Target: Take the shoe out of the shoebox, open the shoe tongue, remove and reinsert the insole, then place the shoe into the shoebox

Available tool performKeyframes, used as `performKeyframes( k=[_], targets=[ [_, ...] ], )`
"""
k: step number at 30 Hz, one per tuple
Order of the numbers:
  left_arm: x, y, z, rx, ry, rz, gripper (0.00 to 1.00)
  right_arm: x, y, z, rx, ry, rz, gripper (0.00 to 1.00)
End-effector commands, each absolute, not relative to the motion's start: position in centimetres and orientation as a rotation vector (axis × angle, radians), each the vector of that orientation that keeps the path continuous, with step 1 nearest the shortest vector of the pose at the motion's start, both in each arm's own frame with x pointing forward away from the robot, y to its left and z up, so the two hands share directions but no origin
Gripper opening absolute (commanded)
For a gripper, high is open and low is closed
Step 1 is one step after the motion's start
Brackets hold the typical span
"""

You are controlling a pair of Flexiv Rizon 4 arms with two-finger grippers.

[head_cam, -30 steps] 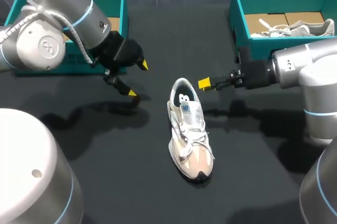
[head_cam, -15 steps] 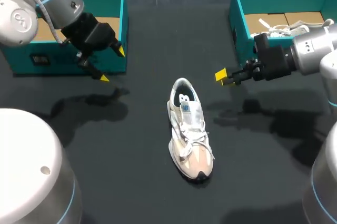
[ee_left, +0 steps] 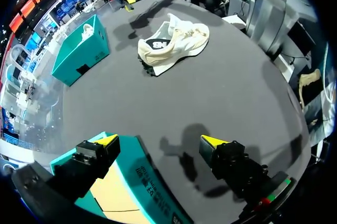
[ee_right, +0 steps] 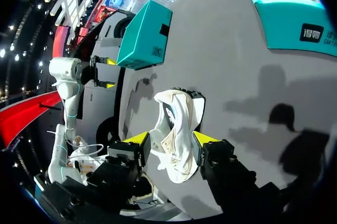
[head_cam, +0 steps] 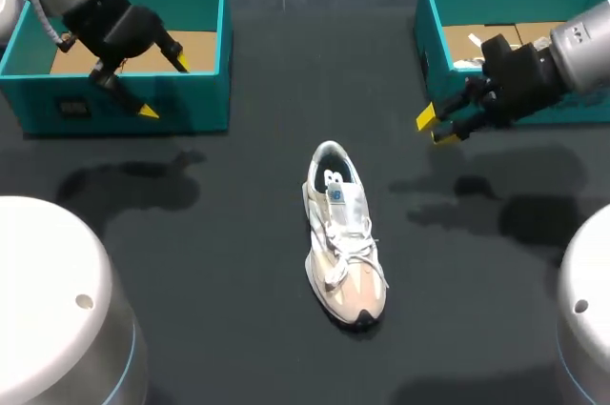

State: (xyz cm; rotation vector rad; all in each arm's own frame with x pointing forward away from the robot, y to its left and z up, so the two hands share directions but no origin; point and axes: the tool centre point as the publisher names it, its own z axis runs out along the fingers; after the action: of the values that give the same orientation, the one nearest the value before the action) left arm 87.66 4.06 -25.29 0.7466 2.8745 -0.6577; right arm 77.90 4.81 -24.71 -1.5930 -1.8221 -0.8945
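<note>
A beige and white sneaker (head_cam: 343, 245) stands upright on the black table, heel toward the far side; it also shows as the sneaker (ee_left: 174, 45) and sneaker (ee_right: 176, 129) in the wrist views. My left gripper (head_cam: 164, 87) hangs open and empty over the front wall of the left teal shoebox (head_cam: 205, 43); in its own view the gripper (ee_left: 160, 140) straddles that shoebox wall (ee_left: 145, 174). My right gripper (head_cam: 436, 127) is open and empty in front of the right teal shoebox (head_cam: 434, 43). In its own view the right gripper (ee_right: 172, 138) frames the distant sneaker without touching it.
The right shoebox (ee_right: 295, 18) holds brown card and a bit of another pale shoe (head_cam: 469, 63), mostly hidden behind my right arm. The left shoebox (ee_right: 145, 34) has a brown floor. Dark bare table surrounds the sneaker.
Both arms have pulled back from the sneaker, the left up and left over its box, the right up and right toward its box. The sneaker has not moved.
</note>
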Motion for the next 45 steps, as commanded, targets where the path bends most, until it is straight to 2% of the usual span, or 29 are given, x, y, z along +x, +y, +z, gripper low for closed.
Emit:
performKeyframes(
  k=[1, 10, 17, 19, 21, 23, 24, 30, 33, 34, 45],
  targets=[
    [88.0, 4.9, -24.5, 0.776, 2.878, -0.665, 1.0, 78.1, 4.5, -22.9, -1.694, -1.901, -0.682, 0.49],
    [88.7, 5.6, -23.8, 0.851, 2.868, -0.688, 1.0, 77.9, 6.0, -20.8, -1.823, -1.918, -0.343, 0.47],
    [89.1, 5.7, -23.5, 0.911, 2.849, -0.697, 1.0, 76.6, 7.1, -19.8, -1.936, -1.957, -0.225, 0.45],
    [89.3, 5.7, -23.4, 0.919, 2.846, -0.699, 1.0, 76.0, 7.4, -19.6, -1.966, -1.977, -0.222, 0.4],
    [89.5, 5.7, -23.3, 0.928, 2.845, -0.695, 1.0, 75.4, 7.8, -19.5, -1.999, -2.002, -0.206, 0.3],
    [89.5, 5.7, -23.3, 0.928, 2.845, -0.695, 1.0, 74.8, 8.2, -19.3, -2.045, -2.038, -0.168, 0.14],
    [89.5, 5.7, -23.3, 0.928, 2.845, -0.695, 1.0, 74.5, 8.5, -19.2, -2.061, -2.06, -0.148, 0.0],
    [89.5, 5.7, -23.3, 0.928, 2.845, -0.695, 1.0, 73.2, 10.4, -18.7, -2.237, -2.195, -0.049, 0.0],
    [89.5, 5.7, -23.3, 0.928, 2.845, -0.695, 1.0, 72.9, 12.0, -19.0, -2.288, -2.244, -0.169, 0.0],
    [89.5, 5.7, -23.3, 0.928, 2.845, -0.695, 1.0, 72.8, 12.6, -19.1, -2.284, -2.245, -0.339, 0.0],
    [89.5, 5.7, -23.3, 0.928, 2.845, -0.695, 1.0, 72.8, 12.6, -19.1, -2.284, -2.245, -0.339, 0.0]
  ],
)
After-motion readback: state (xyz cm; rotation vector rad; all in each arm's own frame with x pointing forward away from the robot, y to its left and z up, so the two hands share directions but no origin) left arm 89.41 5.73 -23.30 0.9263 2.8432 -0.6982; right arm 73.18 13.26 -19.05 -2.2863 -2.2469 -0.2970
